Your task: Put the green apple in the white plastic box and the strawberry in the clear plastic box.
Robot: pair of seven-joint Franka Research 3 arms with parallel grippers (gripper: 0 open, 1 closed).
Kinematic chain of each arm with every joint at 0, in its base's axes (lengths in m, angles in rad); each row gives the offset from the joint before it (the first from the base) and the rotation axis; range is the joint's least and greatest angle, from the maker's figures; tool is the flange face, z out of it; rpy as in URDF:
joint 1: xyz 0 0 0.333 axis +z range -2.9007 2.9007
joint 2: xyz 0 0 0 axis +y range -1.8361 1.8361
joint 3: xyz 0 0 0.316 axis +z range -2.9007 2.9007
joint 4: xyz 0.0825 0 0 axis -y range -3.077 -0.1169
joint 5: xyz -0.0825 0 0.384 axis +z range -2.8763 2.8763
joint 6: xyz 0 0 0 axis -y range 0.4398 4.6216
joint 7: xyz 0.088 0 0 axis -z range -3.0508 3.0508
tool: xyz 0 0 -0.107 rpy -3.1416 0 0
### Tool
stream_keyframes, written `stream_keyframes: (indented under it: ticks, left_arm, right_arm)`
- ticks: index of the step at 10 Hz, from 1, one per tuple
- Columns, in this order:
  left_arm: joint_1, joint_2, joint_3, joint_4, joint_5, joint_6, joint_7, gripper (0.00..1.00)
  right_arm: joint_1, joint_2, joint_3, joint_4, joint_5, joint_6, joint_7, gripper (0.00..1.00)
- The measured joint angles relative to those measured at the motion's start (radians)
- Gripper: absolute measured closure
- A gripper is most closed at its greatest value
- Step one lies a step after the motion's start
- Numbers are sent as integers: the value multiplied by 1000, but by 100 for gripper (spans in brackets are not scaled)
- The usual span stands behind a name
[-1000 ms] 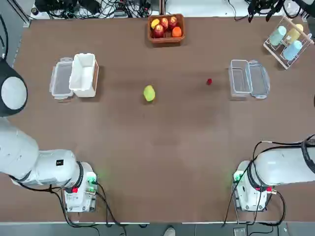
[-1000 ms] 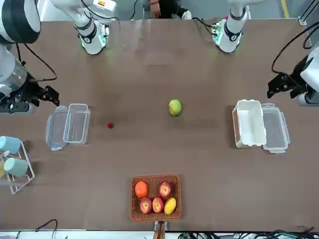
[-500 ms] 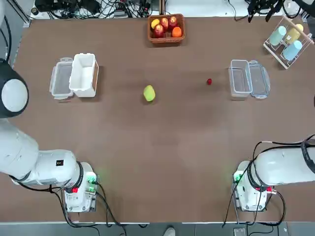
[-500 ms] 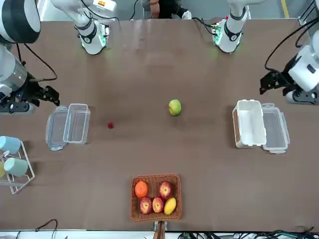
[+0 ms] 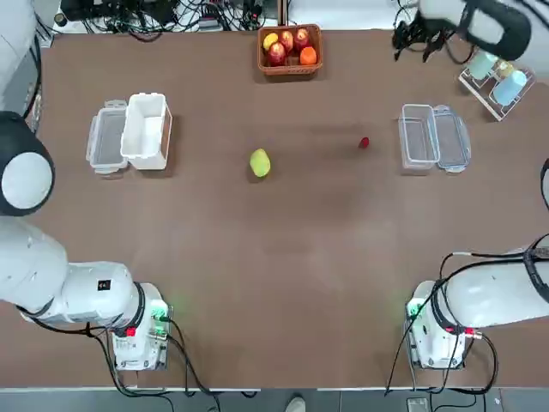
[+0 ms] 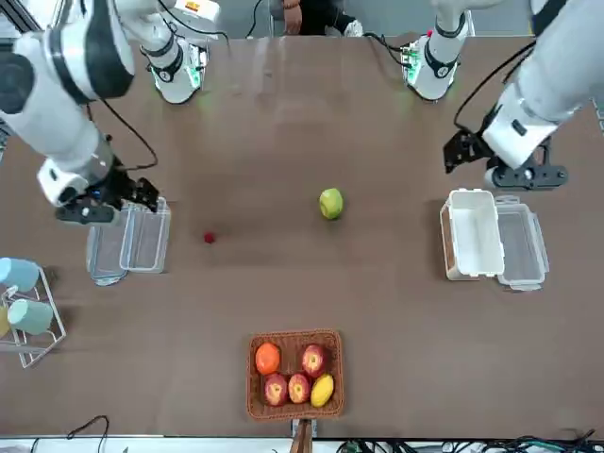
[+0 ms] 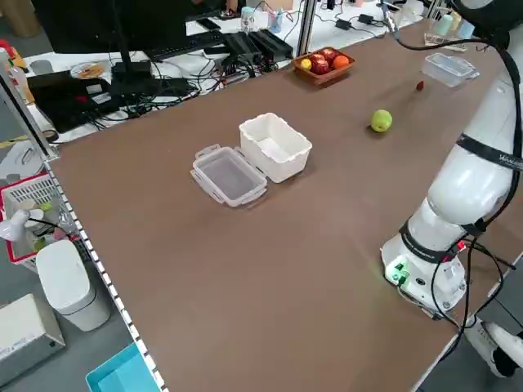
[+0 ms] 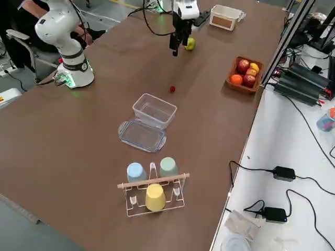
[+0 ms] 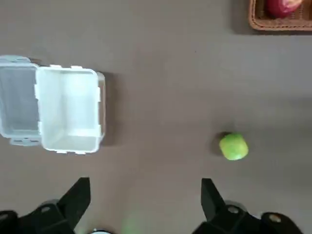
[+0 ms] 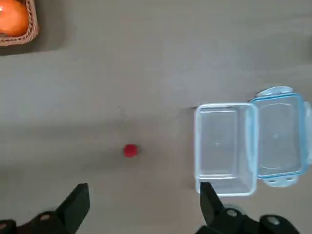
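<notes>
Nearest to the arm bases the tabletop (image 5: pixel 283 275) carries nothing of the task. Farther out, near the middle, the apple (image 5: pixel 260 162) lies alone, and the strawberry (image 5: pixel 364 142) lies to its right, close beside the clear box (image 5: pixel 416 137), whose lid (image 5: pixel 452 138) rests against its outer side. On the left stands the white box (image 5: pixel 147 129), open and empty, with its flat lid (image 5: pixel 107 137) touching it. At the far edge there are a fruit basket (image 5: pixel 290 48) and a rack of cups (image 5: pixel 502 69). The left end effector (image 6: pixel 472 147) hangs above the tabletop between the white box and the apple, with its fingers (image 9: pixel 78 197) spread wide and holding nothing. The right end effector (image 5: pixel 419 33) hangs high near the clear box, also released, and its wrist view shows the strawberry beneath it, to one side. Both fruits are not yet touched, so I judge the step to be the approach for the first picks. Next, each arm needs to centre over its fruit and go down; the strawberry is very small, so the right fingers must come low and close gently around it.
</notes>
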Motion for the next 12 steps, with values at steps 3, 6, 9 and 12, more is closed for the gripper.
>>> stream_keyframes:
  ticks: [3,6,9,12]
  left_arm:
    - [-10,7,-115,-154,0,124,-157,0]
    - [-14,5,-218,-366,0,340,-323,1]
    - [-16,5,-281,-549,0,556,-416,1]
    - [-20,67,-285,-684,-2,802,-438,0]
  right_arm:
    - [14,78,-1,-153,0,251,39,0]
    - [45,299,-1,-184,0,534,100,0]
    - [59,379,-1,-197,0,621,110,0]
    - [84,378,-1,-272,0,694,117,0]
